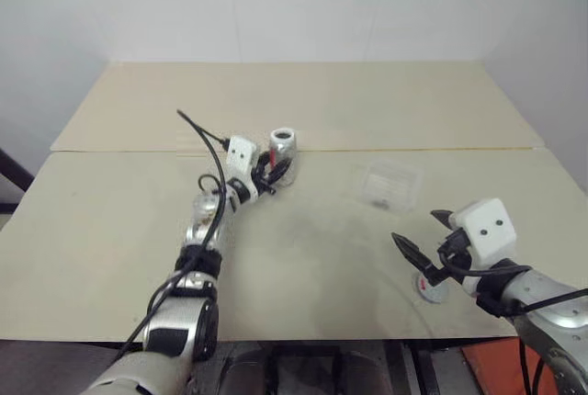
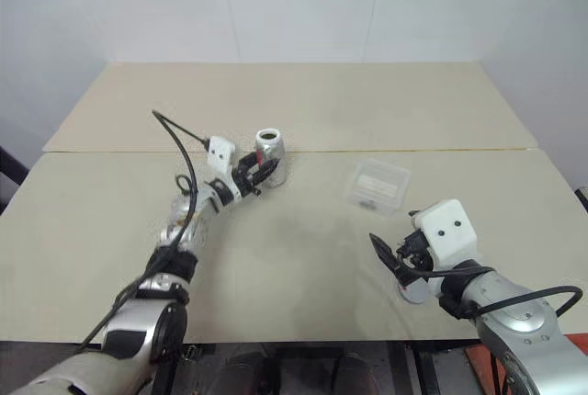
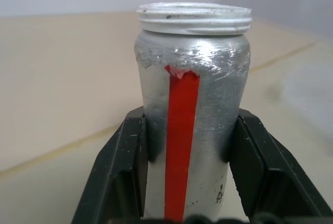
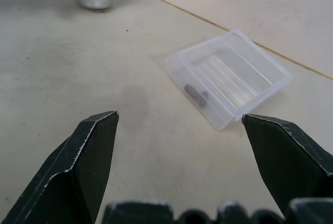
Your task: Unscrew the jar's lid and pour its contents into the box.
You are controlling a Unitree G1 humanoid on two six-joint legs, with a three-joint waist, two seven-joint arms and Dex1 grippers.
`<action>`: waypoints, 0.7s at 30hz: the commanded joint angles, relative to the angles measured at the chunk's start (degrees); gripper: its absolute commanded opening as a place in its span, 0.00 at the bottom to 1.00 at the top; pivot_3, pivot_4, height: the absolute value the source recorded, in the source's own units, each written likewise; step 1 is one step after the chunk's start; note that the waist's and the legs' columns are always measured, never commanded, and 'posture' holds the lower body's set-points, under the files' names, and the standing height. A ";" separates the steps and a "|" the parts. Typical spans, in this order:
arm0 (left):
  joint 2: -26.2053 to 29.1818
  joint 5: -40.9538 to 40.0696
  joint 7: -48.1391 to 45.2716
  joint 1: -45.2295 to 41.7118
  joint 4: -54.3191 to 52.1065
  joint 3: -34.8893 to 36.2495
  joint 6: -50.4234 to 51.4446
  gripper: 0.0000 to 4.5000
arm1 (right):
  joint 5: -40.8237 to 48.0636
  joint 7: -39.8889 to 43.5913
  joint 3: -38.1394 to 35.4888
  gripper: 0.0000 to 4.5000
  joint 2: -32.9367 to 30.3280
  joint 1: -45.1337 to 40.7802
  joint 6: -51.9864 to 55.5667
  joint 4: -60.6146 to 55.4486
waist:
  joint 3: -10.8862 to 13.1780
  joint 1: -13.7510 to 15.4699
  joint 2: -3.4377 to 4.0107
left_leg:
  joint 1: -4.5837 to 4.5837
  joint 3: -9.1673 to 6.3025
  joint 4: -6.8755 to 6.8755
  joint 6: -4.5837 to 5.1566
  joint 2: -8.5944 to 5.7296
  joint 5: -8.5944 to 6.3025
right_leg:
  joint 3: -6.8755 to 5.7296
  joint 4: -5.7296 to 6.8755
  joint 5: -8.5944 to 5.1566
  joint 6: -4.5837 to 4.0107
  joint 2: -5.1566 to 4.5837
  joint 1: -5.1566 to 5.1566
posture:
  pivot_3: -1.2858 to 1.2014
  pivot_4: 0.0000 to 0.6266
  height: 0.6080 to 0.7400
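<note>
From above, my left hand (image 1: 266,173) is clamped on the jar (image 1: 281,147), standing open-mouthed mid-tabletop (image 1: 312,257); the lid (image 1: 430,290) lies under my right hand (image 1: 424,235), the box (image 1: 389,183) between them. My left wrist view shows bare threads, but the contents are already in the box, so I should let go. My right wrist view shows fingers (image 4: 88,151) spread wide, box ahead.

1. I count one jar (image 1: 281,149), standing open on my worktop (image 1: 303,257).
2. One lid (image 1: 430,289), lying flat by itself.
3. One clear box (image 1: 388,184), with two small dark pieces (image 4: 195,93) inside it.
4. Two pincers: my left pincer (image 1: 272,171) and my right pincer (image 1: 421,235).
</note>
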 commanded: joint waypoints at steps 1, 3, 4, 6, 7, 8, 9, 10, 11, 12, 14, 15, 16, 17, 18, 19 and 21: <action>0.64 1.85 4.71 1.93 -3.00 -1.18 -3.40 0.41 | -1.59 0.91 -0.10 0.99 -0.78 0.07 -2.71 -0.04 | -0.03 -0.08 0.01 | 0.01 0.00 0.00 0.00 0.00 0.00 | 0.01 0.00 0.00 -0.01 0.00 0.00 | 0.52 0.24 1.00; -0.19 0.20 5.38 3.09 -2.80 -0.61 -3.20 0.41 | -2.24 1.34 0.07 0.99 -0.85 0.30 -3.12 0.41 | -0.07 -0.21 0.01 | 0.05 0.01 0.00 0.01 0.01 -0.01 | 0.03 0.01 0.00 -0.01 0.00 0.01 | 0.52 0.24 1.00; -0.60 -0.66 5.64 3.46 -2.60 -0.24 -3.07 0.41 | -2.47 1.50 0.11 0.99 -0.82 0.35 -3.31 0.58 | -0.09 -0.24 0.01 | 0.06 0.01 -0.01 0.01 0.02 -0.01 | 0.03 0.01 0.01 -0.01 0.00 0.01 | 0.52 0.24 1.00; -1.03 -2.47 4.91 4.09 -2.11 0.26 -3.13 0.41 | -2.83 1.69 0.18 0.99 -0.74 0.43 -3.60 0.75 | -0.10 -0.26 0.01 | 0.11 0.02 -0.01 0.02 0.03 -0.01 | 0.05 0.02 0.01 -0.01 0.00 0.06 | 0.52 0.24 1.00; -1.18 -3.48 4.47 4.53 -1.91 0.57 -3.40 0.49 | -3.01 1.76 0.17 1.00 -0.66 0.53 -3.69 0.71 | -0.10 -0.28 0.01 | 0.14 0.03 -0.01 0.02 0.03 -0.01 | 0.06 0.02 0.01 -0.01 0.00 0.07 | 0.52 0.24 1.00; -1.25 -4.15 4.18 4.84 -1.79 0.74 -3.63 0.57 | -3.17 1.84 0.17 1.00 -0.60 0.61 -3.75 0.67 | -0.11 -0.29 0.01 | 0.16 0.03 -0.01 0.02 0.03 -0.01 | 0.06 0.02 0.01 -0.01 0.00 0.09 | 0.52 0.24 1.00; -1.19 -4.40 3.71 5.24 -1.90 0.47 -4.21 0.63 | -3.46 1.96 0.10 1.00 -0.63 0.83 -3.89 0.60 | -0.11 -0.29 0.01 | 0.17 0.04 -0.01 0.03 0.03 -0.01 | 0.07 0.02 0.00 -0.01 0.00 0.10 | 0.52 0.24 1.00; -1.10 -4.51 3.47 5.49 -2.00 0.19 -4.63 0.70 | -3.70 2.08 0.05 1.00 -0.63 0.99 -4.00 0.57 | -0.11 -0.27 0.01 | 0.18 0.04 -0.02 0.03 0.03 -0.02 | 0.07 0.02 0.01 -0.01 0.00 0.09 | 0.52 0.24 1.00; -0.98 -4.40 3.40 5.72 -2.20 -0.12 -4.85 0.77 | -3.96 2.17 0.03 1.00 -0.55 1.25 -4.14 0.49 | -0.11 -0.26 0.01 | 0.17 0.04 -0.02 0.03 0.03 -0.02 | 0.07 0.01 0.00 -0.01 0.00 0.10 | 0.52 0.24 1.00; -1.03 -4.57 3.36 5.91 -2.49 -0.21 -4.80 0.86 | -4.11 2.28 -0.06 1.00 -0.46 1.47 -4.28 0.46 | -0.11 -0.24 0.01 | 0.17 0.05 -0.02 0.03 0.03 -0.02 | 0.07 0.01 0.01 -0.01 0.00 0.10 | 0.52 0.24 1.00; -1.21 -4.91 3.36 6.24 -3.35 -0.28 -4.52 0.99 | -4.23 2.53 -0.29 1.00 -0.37 1.80 -4.50 0.50 | -0.11 -0.05 0.01 | 0.17 0.03 -0.01 0.03 0.02 -0.02 | 0.06 0.01 0.01 -0.01 0.00 0.11 | 0.52 0.24 1.00; -1.29 -5.16 3.17 6.52 -4.05 -0.35 -4.28 1.00 | -4.24 2.68 -0.39 1.00 -0.36 1.93 -4.62 0.60 | -0.11 -0.06 0.01 | 0.17 0.03 -0.01 0.03 0.02 -0.02 | 0.06 0.01 0.00 -0.01 0.00 0.12 | 0.52 0.24 1.00; -1.11 -5.13 2.70 7.10 -5.08 -0.70 -4.17 1.00 | -4.25 2.80 -0.36 1.00 -0.37 2.00 -4.70 0.69 | -0.11 -0.11 0.01 | 0.17 0.03 -0.01 0.04 0.02 -0.02 | 0.06 0.00 0.01 -0.01 0.00 0.12 | 0.52 0.24 1.00; -0.78 -4.89 2.45 7.84 -6.20 -1.06 -4.25 1.00 | -4.30 2.83 -0.15 1.00 -0.39 1.96 -4.72 0.77 | -0.11 -0.21 0.01 | 0.17 0.03 -0.01 0.05 0.03 -0.03 | 0.07 -0.01 0.00 -0.01 0.00 0.12 | 0.52 0.24 1.00; -0.47 -5.11 2.34 9.12 -8.29 -1.25 -3.65 1.00 | -4.33 3.04 0.12 1.00 -0.47 1.85 -4.88 1.02 | -0.11 -0.24 0.01 | 0.17 0.03 -0.02 0.05 0.04 -0.03 | 0.07 -0.01 0.00 -0.01 0.00 0.12 | 0.52 0.24 1.00; -0.18 -5.46 2.26 10.27 -10.21 -1.31 -2.99 1.00 | -4.32 3.23 0.37 1.00 -0.52 1.71 -4.99 1.24 | -0.11 -0.35 0.02 | 0.17 0.03 -0.02 0.05 0.05 -0.03 | 0.07 0.00 0.00 -0.01 0.00 0.12 | 0.52 0.24 1.00; 0.80 -6.19 1.72 13.63 -15.67 -1.56 -1.94 1.00 | -4.45 3.84 0.62 1.00 -0.84 1.36 -5.33 1.91 | -0.11 -0.65 0.02 | 0.19 0.05 -0.06 0.05 0.08 -0.03 | 0.10 0.00 0.00 -0.02 0.00 0.10 | 0.52 0.24 1.00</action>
